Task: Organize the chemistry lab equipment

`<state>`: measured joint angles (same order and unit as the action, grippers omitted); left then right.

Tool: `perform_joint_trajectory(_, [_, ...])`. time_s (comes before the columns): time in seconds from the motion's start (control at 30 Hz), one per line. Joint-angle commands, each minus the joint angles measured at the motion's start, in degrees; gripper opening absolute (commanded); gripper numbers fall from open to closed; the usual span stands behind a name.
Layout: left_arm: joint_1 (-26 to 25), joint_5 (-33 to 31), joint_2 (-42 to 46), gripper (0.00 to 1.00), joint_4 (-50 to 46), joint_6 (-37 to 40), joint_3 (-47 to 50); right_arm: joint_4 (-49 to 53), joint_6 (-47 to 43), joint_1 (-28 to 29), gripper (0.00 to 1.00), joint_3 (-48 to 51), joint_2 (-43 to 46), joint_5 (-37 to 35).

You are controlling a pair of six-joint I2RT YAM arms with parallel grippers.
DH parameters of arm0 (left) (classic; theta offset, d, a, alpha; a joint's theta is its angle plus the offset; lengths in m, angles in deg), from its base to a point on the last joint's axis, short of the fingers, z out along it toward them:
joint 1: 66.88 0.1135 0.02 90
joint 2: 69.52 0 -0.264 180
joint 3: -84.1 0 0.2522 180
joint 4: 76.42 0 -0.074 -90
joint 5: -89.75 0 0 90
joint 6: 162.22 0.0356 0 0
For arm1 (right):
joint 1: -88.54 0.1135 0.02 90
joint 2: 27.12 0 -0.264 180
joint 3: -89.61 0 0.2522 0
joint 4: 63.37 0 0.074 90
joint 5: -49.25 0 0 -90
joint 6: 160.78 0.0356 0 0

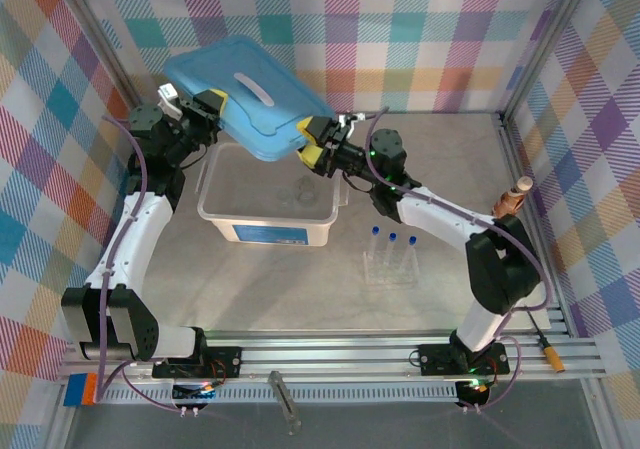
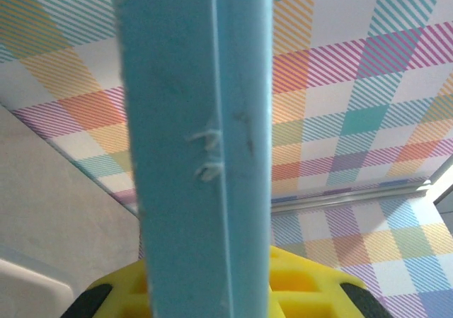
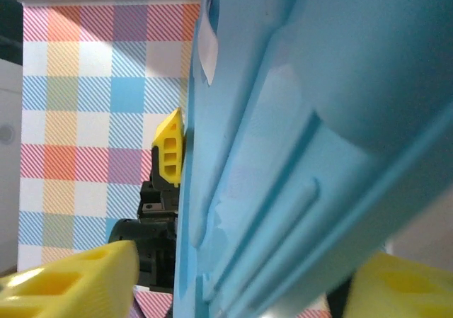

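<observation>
Fingers of the left gripper (image 1: 213, 103) are pressed together on the left edge of the blue lid (image 1: 245, 89), which hangs tilted above the clear bin (image 1: 212, 209). The left wrist view shows that edge running upright between the yellow pads (image 2: 311, 290). From above, small round glassware (image 1: 297, 191) lies inside the bin. A blue label (image 1: 268, 233) on the bin's front wall carries writing too small to read. At the lid's right corner the right gripper (image 1: 312, 147) straddles the lid. Its fingers (image 3: 71, 279) are spread, and its wrist view shows a gap beside one of them. Further right on the tabletop (image 1: 450, 159), three blue-capped test tubes (image 1: 392, 239) stand in the tube rack (image 1: 390, 271), near the bin.
</observation>
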<state>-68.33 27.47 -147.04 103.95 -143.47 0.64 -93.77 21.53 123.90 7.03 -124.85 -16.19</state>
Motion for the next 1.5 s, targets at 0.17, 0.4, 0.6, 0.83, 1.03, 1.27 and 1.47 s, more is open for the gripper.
perform_joint_trajectory(0.17, [-1.2, -0.8, 2.4, 0.0, 4.6, 2.3, 1.3, -4.9, 0.2, 1.0, 0.46, -1.8, -1.4, -3.3])
perform_joint_trajectory(0.4, [-2.9, -1.4, 3.5, 0.0, 4.2, 3.1, 3.8, -6.2, 0.7, 1.0, 0.28, -1.3, -2.6, -6.2])
perform_joint_trajectory(0.6, [-5.0, -2.4, 5.6, 0.0, 2.1, 5.5, 6.0, -6.7, 0.5, 1.1, 0.22, -1.1, -3.0, -7.9])
perform_joint_trajectory(0.83, [-7.9, -3.1, 8.7, 0.0, -0.8, 8.5, 9.4, -6.9, 0.3, 0.0, 0.25, -0.7, -3.0, -9.2])
perform_joint_trajectory(1.03, [-8.4, -3.5, 11.1, 0.0, -3.0, 9.7, 12.0, -5.3, -0.8, -0.5, 0.11, -1.5, -2.2, -8.2])
perform_joint_trajectory(1.27, [-8.4, -3.4, 11.9, 0.33, -6.5, 12.3, 11.5, 0.2, -3.9, -1.6, 0.02, -2.6, 0.6, -5.8])
perform_joint_trajectory(1.47, [-8.4, -4.3, 12.2, 0.61, -12.2, 16.0, 9.5, 5.7, -8.0, -4.2, 0.0, -3.9, 4.1, -3.2])
